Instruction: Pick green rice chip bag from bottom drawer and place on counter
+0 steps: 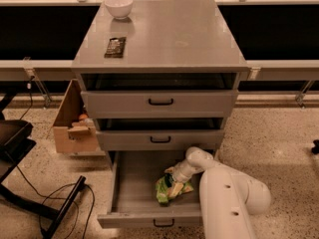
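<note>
The gripper (175,184) is down inside the open bottom drawer (133,185), pressed against the green rice chip bag (161,191). It is still spread and starting to close, not yet clamped on the bag. The bag lies crumpled on the drawer floor, under and just left of the gripper, toward the right half of the drawer.

The white arm (230,199) reaches in from the lower right and covers the drawer's right front corner. Directly above the gripper, the middle drawer (159,139) and top drawer (159,102) stand slightly pulled out and overhang it. Higher still is the counter (174,34), with a dark flat packet (115,47) and a white bowl (118,6) on its left side. Far left of the gripper, a cardboard box (75,128) sits on the floor beside the cabinet, with a black chair base (20,148) and cables (60,195) beyond it.
</note>
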{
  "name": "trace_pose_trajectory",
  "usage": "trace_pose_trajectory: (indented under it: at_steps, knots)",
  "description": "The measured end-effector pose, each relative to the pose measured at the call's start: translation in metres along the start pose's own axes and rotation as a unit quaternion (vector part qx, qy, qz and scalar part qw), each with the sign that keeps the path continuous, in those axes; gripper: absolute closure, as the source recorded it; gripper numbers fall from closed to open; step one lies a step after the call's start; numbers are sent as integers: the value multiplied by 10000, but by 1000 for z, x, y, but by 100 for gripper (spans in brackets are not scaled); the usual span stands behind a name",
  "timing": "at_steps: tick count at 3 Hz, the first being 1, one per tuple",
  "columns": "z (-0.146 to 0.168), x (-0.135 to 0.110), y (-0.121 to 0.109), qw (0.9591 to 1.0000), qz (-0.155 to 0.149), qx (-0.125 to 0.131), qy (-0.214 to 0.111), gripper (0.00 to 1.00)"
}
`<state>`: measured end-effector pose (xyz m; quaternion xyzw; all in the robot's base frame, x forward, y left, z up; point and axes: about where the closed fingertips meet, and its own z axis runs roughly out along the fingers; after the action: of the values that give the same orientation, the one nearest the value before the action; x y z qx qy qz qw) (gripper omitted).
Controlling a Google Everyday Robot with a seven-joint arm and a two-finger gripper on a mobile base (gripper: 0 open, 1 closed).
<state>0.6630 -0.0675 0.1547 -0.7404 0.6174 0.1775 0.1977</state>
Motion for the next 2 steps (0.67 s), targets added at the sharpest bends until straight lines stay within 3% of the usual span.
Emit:
trace_pose_trajectory:
  at_steps: [1,2]
  knots:
    - [23,-4,0,9999,34,-92,-99,46]
    - [24,-3,-1,9999,40,-76,-96,69]
